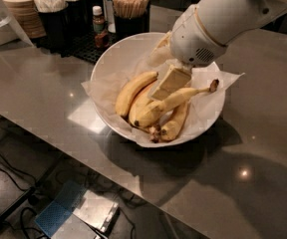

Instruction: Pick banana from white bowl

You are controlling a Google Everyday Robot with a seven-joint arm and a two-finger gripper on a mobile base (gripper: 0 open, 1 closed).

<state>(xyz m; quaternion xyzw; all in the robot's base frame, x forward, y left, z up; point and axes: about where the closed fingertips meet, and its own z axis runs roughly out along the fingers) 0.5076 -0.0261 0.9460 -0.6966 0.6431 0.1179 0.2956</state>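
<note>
White bowl (117, 59) rings the pincer (164, 85) resting on the banana (182, 98); grip unclear.

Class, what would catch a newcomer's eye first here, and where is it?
The big white arm reaches in from the upper right, its gripper down among yellow bananas. They lie in a paper-lined white bowl at centre; one long-stemmed banana lies across the rest.

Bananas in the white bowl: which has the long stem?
The topmost banana, its thin stem ending in a dark knob; the hand is directly over it.
</note>
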